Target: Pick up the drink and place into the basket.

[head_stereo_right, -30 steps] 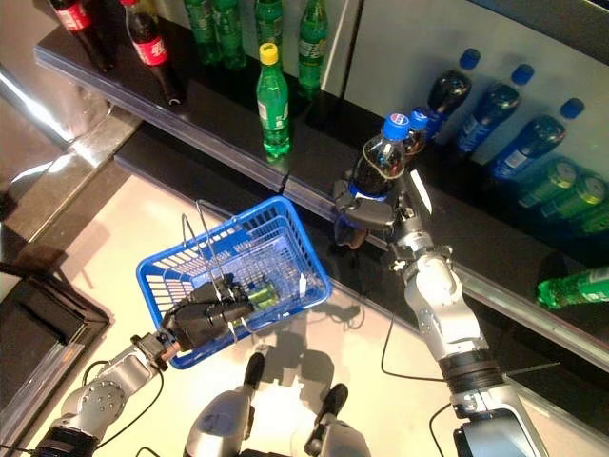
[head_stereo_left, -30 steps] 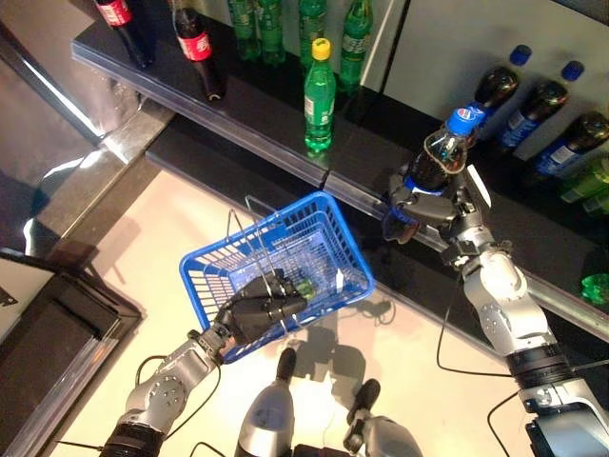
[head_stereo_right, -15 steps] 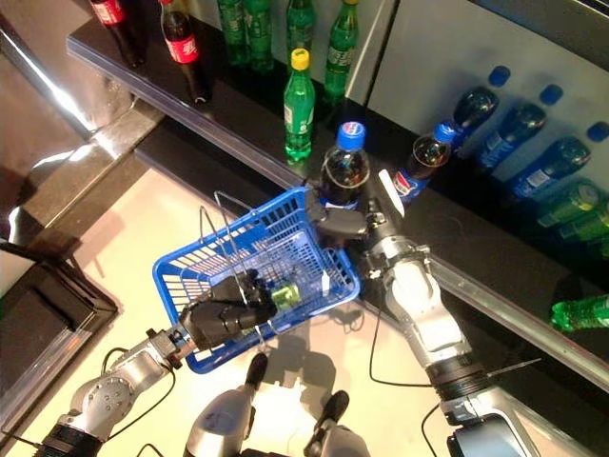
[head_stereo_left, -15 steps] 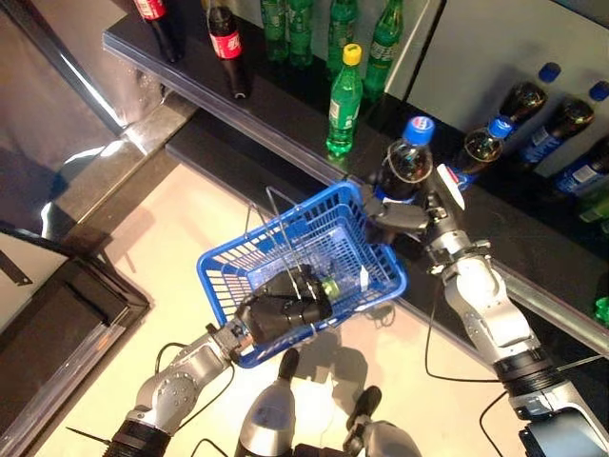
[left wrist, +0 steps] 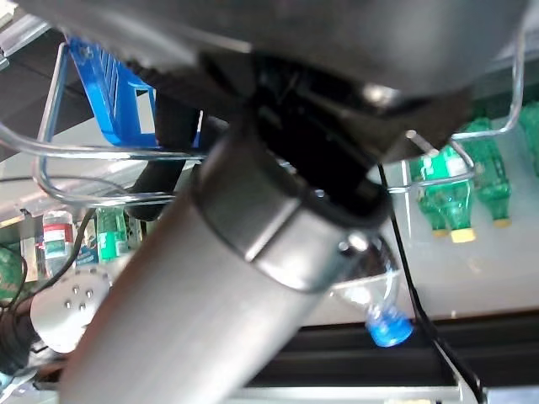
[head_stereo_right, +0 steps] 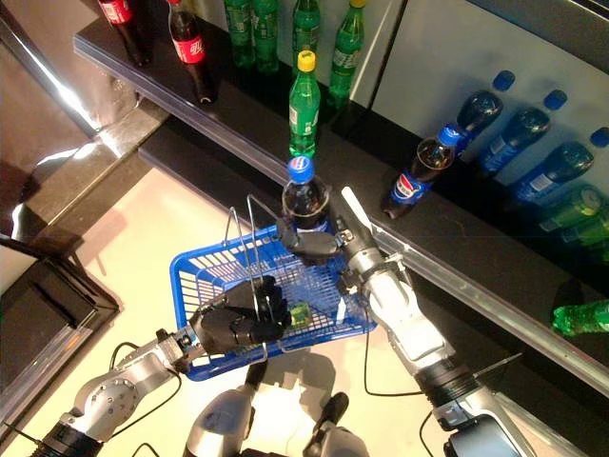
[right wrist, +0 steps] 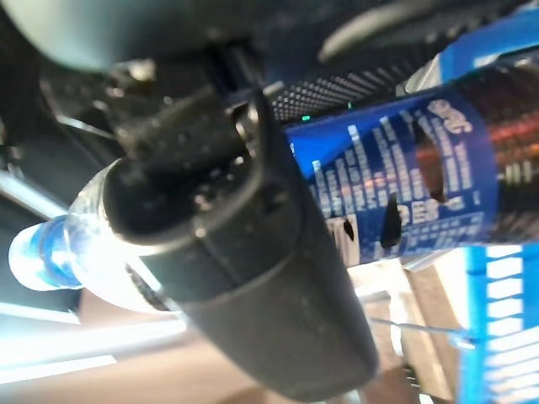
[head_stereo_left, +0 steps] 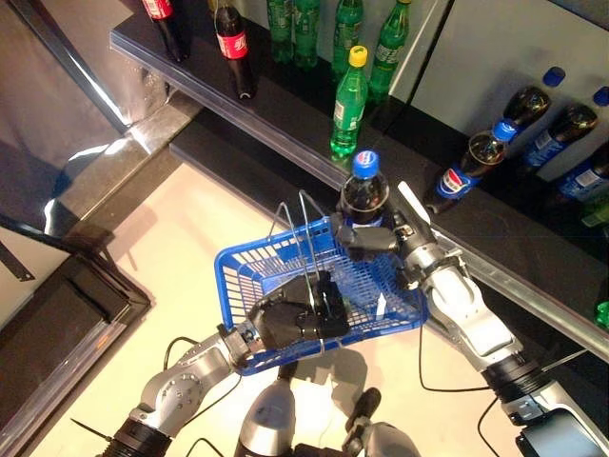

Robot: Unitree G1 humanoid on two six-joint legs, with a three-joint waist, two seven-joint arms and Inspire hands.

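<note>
My right hand is shut on a dark cola bottle with a blue cap and holds it upright over the far right rim of the blue basket. My left hand is shut on the basket's thin wire handles and holds it up in front of me. A small green drink lies inside the basket. In the right wrist view my fingers wrap round the bottle's blue label. The left wrist view shows the wire handles and the bottle's cap.
A dark shelf runs across behind the basket. On it stand a green bottle with a yellow cap, red-labelled cola bottles and more green bottles. Blue-capped cola bottles stand at the right. A dark unit stands at the left.
My right hand has carried the cola bottle left and down, from beside the shelf to over the basket's far rim. The basket has come nearer to the bottle. The view has shifted a little.
</note>
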